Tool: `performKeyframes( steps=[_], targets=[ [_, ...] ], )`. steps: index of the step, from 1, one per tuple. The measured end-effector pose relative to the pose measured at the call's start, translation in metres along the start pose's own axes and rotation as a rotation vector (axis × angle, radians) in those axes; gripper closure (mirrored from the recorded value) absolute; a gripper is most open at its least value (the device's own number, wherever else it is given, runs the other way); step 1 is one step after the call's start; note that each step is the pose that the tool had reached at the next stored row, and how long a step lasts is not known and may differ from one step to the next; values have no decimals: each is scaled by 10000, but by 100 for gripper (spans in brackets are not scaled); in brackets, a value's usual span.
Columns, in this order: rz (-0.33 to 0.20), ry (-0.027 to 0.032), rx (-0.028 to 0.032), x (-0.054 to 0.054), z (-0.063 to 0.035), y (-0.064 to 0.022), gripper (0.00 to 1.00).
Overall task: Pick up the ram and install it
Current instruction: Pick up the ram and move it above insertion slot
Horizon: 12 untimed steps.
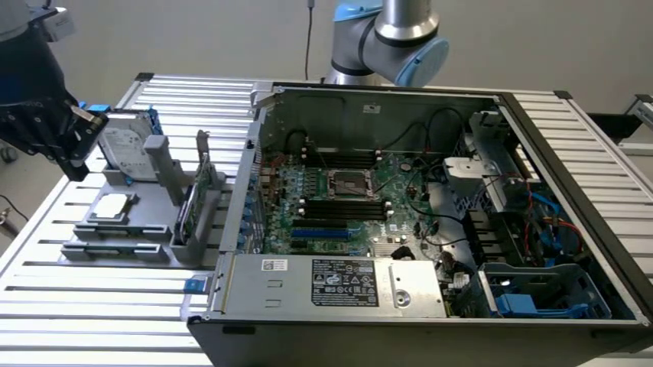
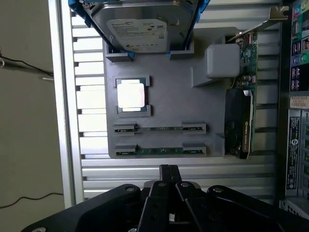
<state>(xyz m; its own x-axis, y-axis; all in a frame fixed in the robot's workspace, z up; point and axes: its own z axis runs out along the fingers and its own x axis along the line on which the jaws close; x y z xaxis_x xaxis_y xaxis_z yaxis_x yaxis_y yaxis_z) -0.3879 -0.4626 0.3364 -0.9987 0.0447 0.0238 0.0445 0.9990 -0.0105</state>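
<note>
Currently: pincer point(image 2: 169, 169) shut, held nothing, hung over table point(image 2: 222, 170) near gray holder point(image 2: 164, 101) w/ ram point(image 2: 159, 151) lying in it.

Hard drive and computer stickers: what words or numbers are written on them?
Hard drive label: lines of print, too blurred to read.
Power supply label: text and symbols, too small to read.
Case sticker: too small to read.
No text here can be quoted.
</note>
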Motion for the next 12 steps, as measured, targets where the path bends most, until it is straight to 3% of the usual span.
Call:
performKeyframes(
  steps=[9,12],
  targets=[
    [-37,-4,-1,20,12,0,89],
    [-552,-8,13,19,37,-1,89]
  ],
)
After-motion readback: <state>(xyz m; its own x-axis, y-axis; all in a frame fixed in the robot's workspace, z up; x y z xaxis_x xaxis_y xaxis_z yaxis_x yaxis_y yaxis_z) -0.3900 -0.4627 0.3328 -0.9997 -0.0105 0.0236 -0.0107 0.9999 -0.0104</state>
